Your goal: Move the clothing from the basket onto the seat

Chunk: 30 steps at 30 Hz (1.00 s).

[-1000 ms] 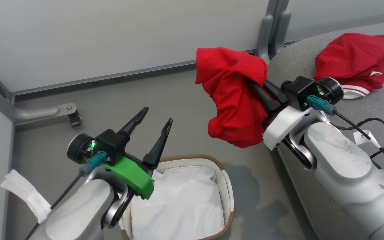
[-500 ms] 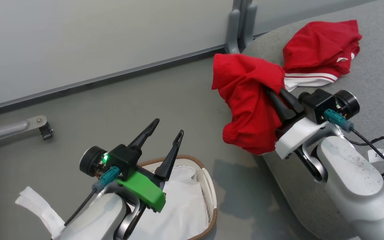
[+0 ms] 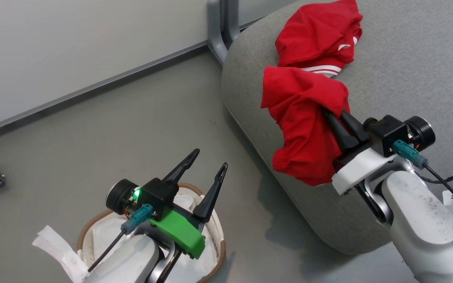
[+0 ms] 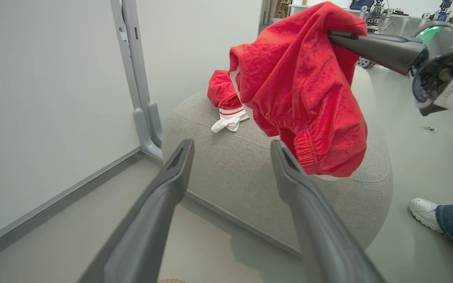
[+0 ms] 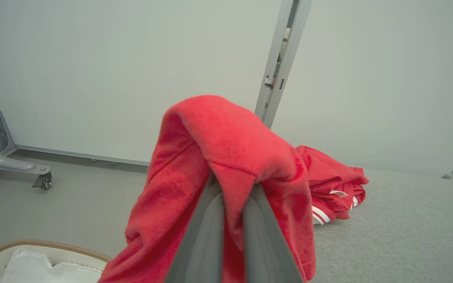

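Head view, right end effector (image 3: 333, 116) clamped on red garment (image 3: 301, 133), hanging above seat (image 3: 407, 59)

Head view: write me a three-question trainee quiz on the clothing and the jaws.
1. True or false: the right jaws grip a red garment.
2. The striped-trim garment lies: A on the floor, B on the seat, C in the left jaws.
3. Fill in: the left jaws are ___ and empty.
Key: 1 true; 2 B; 3 open.
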Available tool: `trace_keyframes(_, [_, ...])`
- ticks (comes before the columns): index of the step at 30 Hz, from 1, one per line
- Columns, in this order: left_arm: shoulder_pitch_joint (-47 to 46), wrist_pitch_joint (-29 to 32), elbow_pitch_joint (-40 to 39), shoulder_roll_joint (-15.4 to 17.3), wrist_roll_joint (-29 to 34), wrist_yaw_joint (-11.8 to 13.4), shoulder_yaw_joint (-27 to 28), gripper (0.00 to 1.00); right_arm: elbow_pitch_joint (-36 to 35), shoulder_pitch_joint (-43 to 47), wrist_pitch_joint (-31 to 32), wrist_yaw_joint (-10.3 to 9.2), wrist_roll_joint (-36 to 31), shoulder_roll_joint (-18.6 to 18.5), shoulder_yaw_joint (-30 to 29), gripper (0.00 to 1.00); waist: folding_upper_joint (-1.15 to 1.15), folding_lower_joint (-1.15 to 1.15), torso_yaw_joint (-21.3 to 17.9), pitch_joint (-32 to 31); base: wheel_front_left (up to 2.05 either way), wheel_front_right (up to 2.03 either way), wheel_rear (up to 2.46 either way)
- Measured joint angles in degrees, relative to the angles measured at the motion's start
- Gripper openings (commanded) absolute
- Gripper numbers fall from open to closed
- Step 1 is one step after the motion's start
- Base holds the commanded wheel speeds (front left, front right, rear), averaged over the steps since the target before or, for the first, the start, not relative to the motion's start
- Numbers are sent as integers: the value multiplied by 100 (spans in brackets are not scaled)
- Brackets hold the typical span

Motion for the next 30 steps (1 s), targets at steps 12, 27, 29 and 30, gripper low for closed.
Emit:
trace_keyframes(12, [-5, 0, 71, -4, 142, -73, 11, 100, 80, -135, 0, 0, -64, -69, -124, 0, 0, 0, -113, 336, 0, 0, 0])
trace_keyframes(27, [-275, 120, -466, 177, 398, 34, -36, 100, 1158, -2776, 24, 0, 227, -1025, -67, 0, 0, 0, 478, 905, 0, 0, 0])
trace_keyframes(29, [-315, 144, -519, 186, 404, 40, -47, 100, 1324, -3206, 105, 0, 247, -1299, -122, 0, 0, 0, 589, 998, 0, 0, 0])
trace_keyframes(30, [-352, 162, -542, 189, 427, 42, -57, 100, 1415, -3427, 171, 0, 266, -1468, -171, 0, 0, 0, 658, 1053, 0, 0, 0])
